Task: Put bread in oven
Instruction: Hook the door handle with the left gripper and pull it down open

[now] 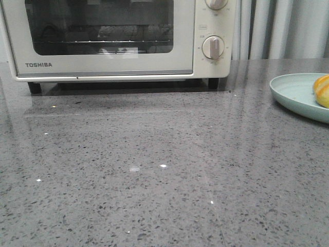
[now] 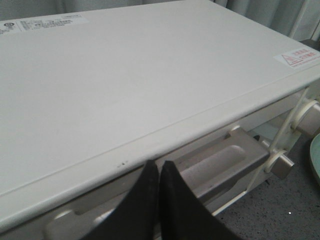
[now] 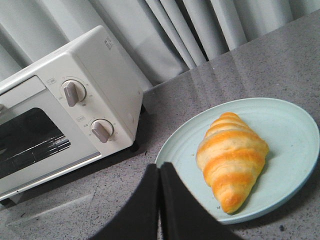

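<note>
Your bread (image 3: 232, 159) lies on the plate (image 3: 285, 125) at the right edge of the counter (image 1: 154, 170); in the front view only a sliver of it (image 1: 322, 90) shows, at about three o'clock from the middle of the table, with the oven (image 1: 110, 38) at about eleven o'clock, its glass door closed. In the right wrist view, the right claw (image 3: 159, 172) has its two dark fingers pressed together with nothing between them, and it hangs over bare counter just off the plate's rim. The bread sits near the claw but apart from it, out toward two o'clock from the fingertips in that view. Its long axis runs on a slant, one tapered tip pointing toward the curtains (image 3: 165, 35) behind the counter and the other toward the near rim of the plate, the pale stripes crossing that axis. The left claw (image 2: 159, 167) is likewise closed on nothing, poised at the oven's top front edge, above the grey door handle (image 2: 220, 165); you cannot tell whether it touches the casing.
</note>
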You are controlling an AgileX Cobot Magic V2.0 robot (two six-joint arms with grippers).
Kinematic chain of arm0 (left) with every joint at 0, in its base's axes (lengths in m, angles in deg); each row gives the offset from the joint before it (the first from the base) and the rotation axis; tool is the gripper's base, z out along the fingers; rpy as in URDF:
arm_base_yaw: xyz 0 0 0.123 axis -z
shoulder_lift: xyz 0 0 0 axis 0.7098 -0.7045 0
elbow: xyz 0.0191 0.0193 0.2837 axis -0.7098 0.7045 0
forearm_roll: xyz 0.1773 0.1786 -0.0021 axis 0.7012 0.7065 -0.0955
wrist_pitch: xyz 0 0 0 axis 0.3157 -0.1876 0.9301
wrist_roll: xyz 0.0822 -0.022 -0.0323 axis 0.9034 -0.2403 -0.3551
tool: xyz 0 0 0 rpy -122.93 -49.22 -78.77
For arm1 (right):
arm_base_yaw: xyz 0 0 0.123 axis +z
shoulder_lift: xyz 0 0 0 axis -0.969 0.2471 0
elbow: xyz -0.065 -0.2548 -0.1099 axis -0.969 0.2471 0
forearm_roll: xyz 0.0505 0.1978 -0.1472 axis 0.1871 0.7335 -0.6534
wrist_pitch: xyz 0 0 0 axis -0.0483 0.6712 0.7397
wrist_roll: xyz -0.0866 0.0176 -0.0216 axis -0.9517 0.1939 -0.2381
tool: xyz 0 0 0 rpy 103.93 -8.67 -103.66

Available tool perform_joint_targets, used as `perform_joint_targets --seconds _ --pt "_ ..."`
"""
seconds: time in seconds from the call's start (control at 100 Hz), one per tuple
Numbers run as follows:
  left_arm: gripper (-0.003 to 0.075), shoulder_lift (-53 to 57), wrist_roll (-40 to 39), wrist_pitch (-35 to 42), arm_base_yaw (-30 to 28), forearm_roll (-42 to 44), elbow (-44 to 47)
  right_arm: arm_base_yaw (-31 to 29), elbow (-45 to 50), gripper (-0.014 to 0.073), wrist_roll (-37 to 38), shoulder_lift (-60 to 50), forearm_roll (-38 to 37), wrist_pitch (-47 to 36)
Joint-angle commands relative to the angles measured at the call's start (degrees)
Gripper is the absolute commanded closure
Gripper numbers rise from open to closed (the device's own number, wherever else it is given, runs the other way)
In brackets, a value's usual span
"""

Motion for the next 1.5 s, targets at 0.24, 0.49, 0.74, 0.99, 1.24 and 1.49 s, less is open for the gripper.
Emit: perform_joint_targets --seconds 0.24,0.49,0.74,0.99,1.24,1.49 --pt "0.0742 1.0 -9.1 -4.7 -1.4 10.5 0.9 -0.3 -2.1 0.0661 -0.4 1.0 0.1 -3.7" --pt "0.0742 1.0 -12.9 -12.2 -2.9 14.9 2.7 -0.3 -2.1 0.0661 -0.4 1.0 0.1 -4.2" --pt "0.0742 1.0 -12.9 -15.8 -3.0 15.0 4.9 -0.3 -2.1 0.0661 -0.4 1.0 0.1 -4.2" --pt "0.0742 1.0 -12.9 -18.3 -3.0 15.2 6.1 -0.3 -2.1 0.0661 -0.4 1.0 0.1 -5.6" --pt "0.0742 0.7 -15.6 -20.8 -3.0 20.6 6.1 -0.3 -2.1 0.0661 -0.4 1.0 0.1 -7.3" --pt "0.0742 0.7 -15.9 -17.6 -3.0 23.1 9.7 -0.3 -2.1 0.0661 -0.4 1.0 0.1 -8.2"
